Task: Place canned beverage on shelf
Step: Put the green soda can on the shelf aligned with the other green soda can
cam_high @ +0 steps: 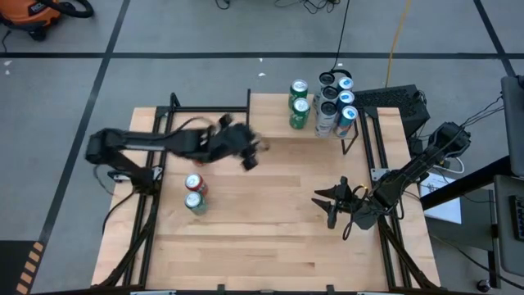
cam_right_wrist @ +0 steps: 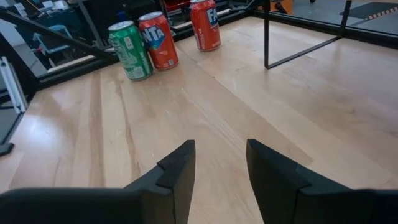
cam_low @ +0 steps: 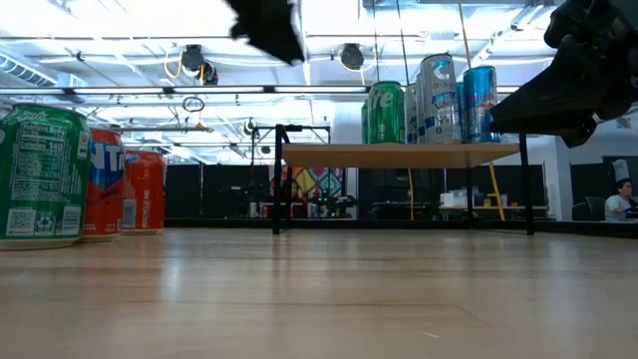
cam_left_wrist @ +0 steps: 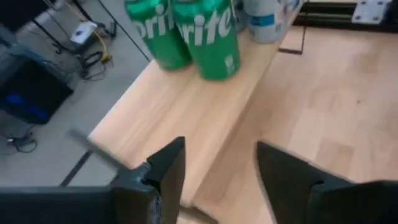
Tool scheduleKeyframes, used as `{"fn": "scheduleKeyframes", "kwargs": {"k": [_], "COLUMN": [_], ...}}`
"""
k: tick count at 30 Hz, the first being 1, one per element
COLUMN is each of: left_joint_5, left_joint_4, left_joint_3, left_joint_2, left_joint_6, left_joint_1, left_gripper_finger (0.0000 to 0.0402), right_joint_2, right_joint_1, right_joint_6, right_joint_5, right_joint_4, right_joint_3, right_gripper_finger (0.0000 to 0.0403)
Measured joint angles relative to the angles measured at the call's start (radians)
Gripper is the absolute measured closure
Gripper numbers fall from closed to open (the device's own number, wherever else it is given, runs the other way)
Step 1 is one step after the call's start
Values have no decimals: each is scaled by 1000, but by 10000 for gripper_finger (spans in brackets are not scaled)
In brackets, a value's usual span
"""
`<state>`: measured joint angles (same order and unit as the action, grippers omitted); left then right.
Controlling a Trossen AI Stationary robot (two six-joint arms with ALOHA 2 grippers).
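- High view shows you part way: several cans (cam_high: 323, 102) already stand on the shelf (cam_high: 270, 115), while three cans (cam_right_wrist: 161, 38) wait on the desk (cam_high: 270, 229).
- Your left pincer (cam_left_wrist: 217, 171) hangs open and empty over the shelf's bare end, well apart from those waiting cans.
- Your right pincer (cam_right_wrist: 219, 165), open and empty too, waits above the desk.

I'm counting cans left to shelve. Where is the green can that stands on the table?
In the high view the green can stands on the table's left side, touching a red can, below the left gripper.
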<state>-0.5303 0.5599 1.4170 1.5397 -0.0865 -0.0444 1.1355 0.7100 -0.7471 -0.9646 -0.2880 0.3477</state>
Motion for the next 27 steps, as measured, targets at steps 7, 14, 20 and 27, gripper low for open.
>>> {"fn": "scheduleKeyframes", "kwargs": {"k": [7,14,20,27], "left_joint_5": [-51,-30,55,85], "left_joint_4": [51,237,270,475], "left_joint_3": [-388,-488,-470,-462], "left_joint_2": [-309,-475,-499,-496], "left_joint_6": [-320,-727,-808,-1085], "left_joint_1": [217,411,537,654], "left_gripper_finger": [215,215,203,167], "right_joint_2": [2,7,7,7], "right_joint_1": [12,10,-4,-22], "right_joint_6": [2,3,6,2], "right_joint_5": [-3,-21,-34,-35], "right_joint_4": [4,5,3,-8], "right_joint_3": [0,0,0,0], "right_gripper_finger": [271,271,271,271]}}
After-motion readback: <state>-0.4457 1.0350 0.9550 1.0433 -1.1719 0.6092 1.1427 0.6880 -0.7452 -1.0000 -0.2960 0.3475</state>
